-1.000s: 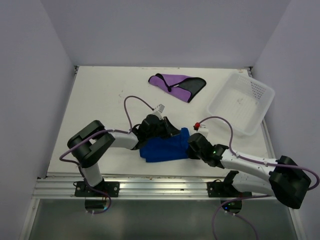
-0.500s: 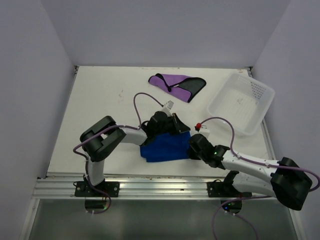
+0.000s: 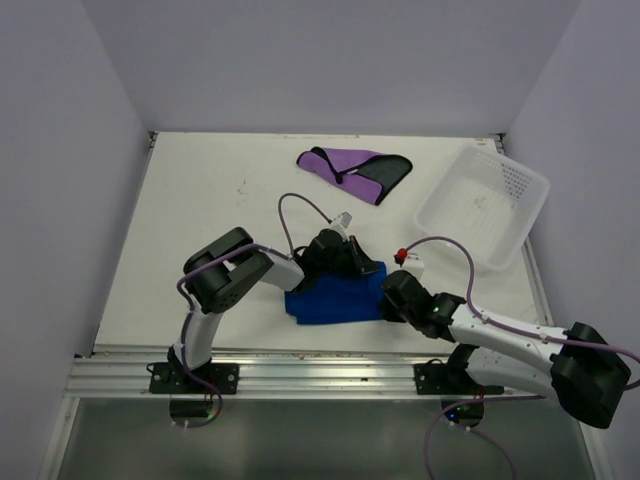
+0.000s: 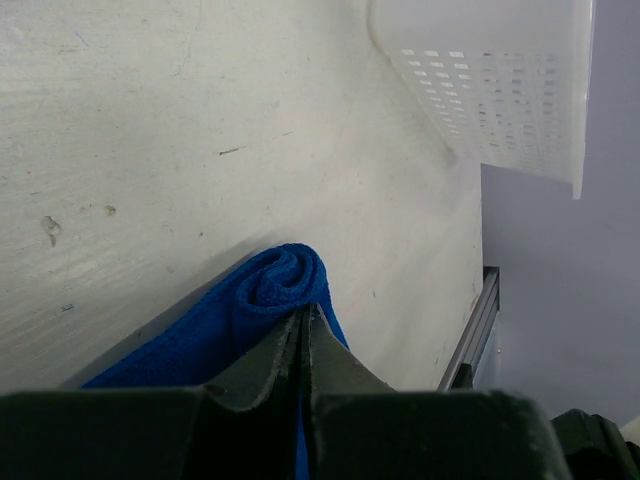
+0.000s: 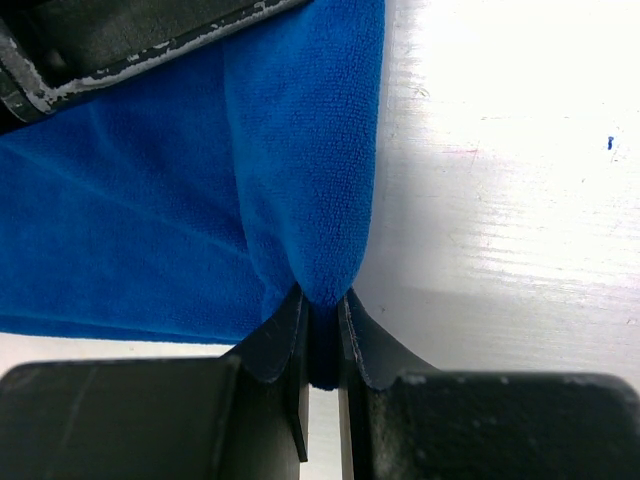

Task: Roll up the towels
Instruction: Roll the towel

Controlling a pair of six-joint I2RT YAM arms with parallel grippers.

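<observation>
My left gripper point(image 4: 303, 318) is squeezed tight, with its two fingers pressed flat together. A thin bit of blue shows in the slit between them, so I think it is pinching the blue towel point(image 4: 270, 290). Right at my left fingertips the cloth is curled into a little swirl. That is the end of the roll. From there the roll runs back and off to the left side of this hand.

My right gripper point(image 5: 320, 305) is clamped on the same towel. It nips a soft fold, and that fold goes straight out ahead of my right fingers like a ridge. The rest of the blue cloth lies flat to the left of this hand. On its right there is only the white table point(image 5: 500, 200).

So both hands sit at one end of the towel, close together. The left one is nearer the curled part. I guess it should do the turning, rolling toward the flat cloth, while the right one holds the edge neat.

The purple towel point(image 3: 350, 170) lies well past both hands, flat and not rolled yet. The white basket point(image 3: 470, 210) sits out past my right hand, well apart from the blue towel.
</observation>
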